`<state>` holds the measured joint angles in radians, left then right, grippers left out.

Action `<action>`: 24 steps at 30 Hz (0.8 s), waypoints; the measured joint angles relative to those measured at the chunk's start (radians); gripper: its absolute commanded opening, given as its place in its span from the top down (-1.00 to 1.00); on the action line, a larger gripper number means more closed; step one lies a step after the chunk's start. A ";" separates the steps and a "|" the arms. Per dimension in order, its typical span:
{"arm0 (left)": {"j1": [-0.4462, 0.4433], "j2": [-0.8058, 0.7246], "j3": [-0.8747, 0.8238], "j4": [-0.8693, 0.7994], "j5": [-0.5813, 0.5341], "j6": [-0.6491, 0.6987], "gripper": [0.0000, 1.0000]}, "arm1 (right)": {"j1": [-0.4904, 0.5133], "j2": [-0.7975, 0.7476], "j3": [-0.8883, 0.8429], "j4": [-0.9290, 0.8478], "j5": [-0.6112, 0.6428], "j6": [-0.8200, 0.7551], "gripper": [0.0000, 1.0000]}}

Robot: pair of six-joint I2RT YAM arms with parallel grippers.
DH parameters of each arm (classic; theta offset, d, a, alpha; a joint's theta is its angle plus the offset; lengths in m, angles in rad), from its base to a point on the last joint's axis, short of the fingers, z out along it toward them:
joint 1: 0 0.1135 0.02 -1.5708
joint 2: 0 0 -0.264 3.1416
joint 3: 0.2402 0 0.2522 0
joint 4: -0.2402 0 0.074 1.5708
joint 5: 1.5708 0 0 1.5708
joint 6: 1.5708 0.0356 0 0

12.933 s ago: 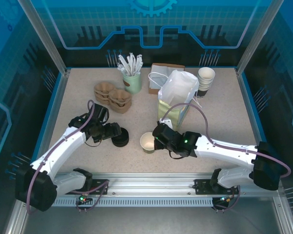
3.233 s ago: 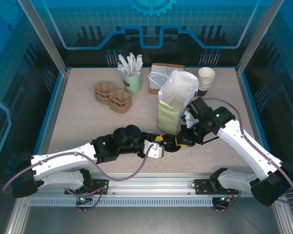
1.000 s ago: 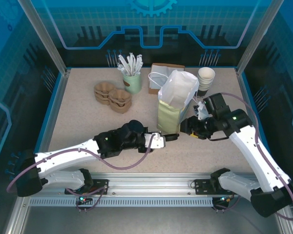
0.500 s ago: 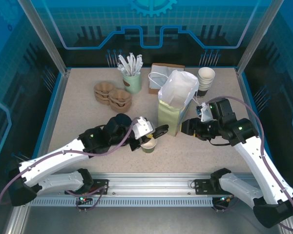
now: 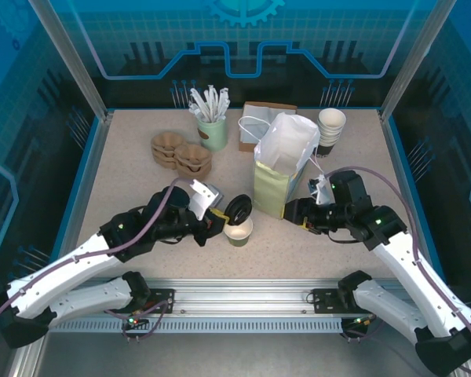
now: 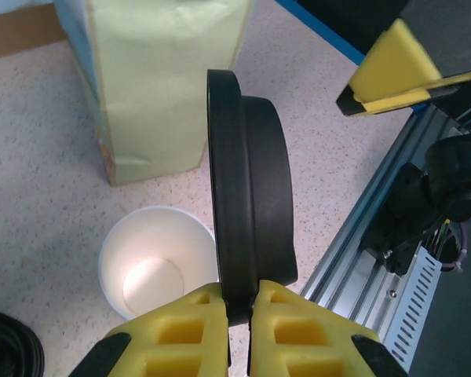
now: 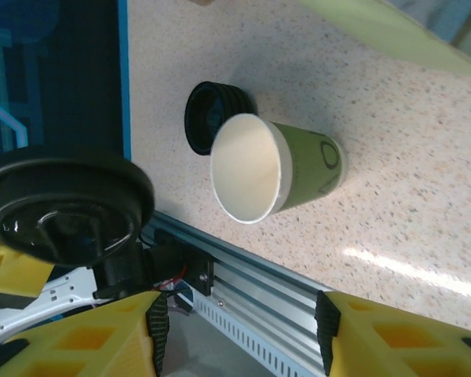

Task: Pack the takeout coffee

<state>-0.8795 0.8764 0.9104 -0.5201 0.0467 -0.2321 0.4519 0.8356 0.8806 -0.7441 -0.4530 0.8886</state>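
Note:
The takeout coffee's olive-green paper cup (image 5: 238,232) stands open-topped on the table in front of the paper bag (image 5: 282,161). Its black lid (image 5: 239,210) hangs well above the cup's rim, turned on edge. My left gripper (image 5: 226,215) is shut on the lid's edge. In the left wrist view the lid (image 6: 247,196) stands upright between the yellow fingers (image 6: 188,326), with the cup (image 6: 153,263) below to the left. My right gripper (image 5: 292,212) is open and holds nothing, right of the cup; its wrist view shows the cup (image 7: 279,165) and the held lid (image 7: 67,204).
The bag (image 6: 157,78) stands open just behind the cup. A stack of loose black lids (image 7: 208,110) sits beside the cup. At the back are white-rimmed cups (image 5: 331,126), brown cup carriers (image 5: 180,153) and a green cup of stirrers (image 5: 212,129). The metal rail (image 5: 243,298) borders the near edge.
My left arm has drawn back to the left with the lid, which now stands on edge over the cup. The right gripper has shifted slightly left and stayed open.

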 measured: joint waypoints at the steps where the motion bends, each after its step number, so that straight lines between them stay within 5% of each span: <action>1: 0.010 -0.001 0.000 -0.010 0.003 -0.034 0.77 | 0.014 0.000 -0.015 0.022 0.002 0.012 -0.07; 24: 0.254 0.005 -0.183 0.115 0.344 -0.391 0.77 | 0.203 -0.005 -0.187 0.357 0.192 0.034 -0.21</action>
<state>-0.6250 0.8818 0.7269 -0.4049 0.3912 -0.6235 0.6548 0.8310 0.6937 -0.3866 -0.2607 0.9230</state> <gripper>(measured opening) 0.118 0.601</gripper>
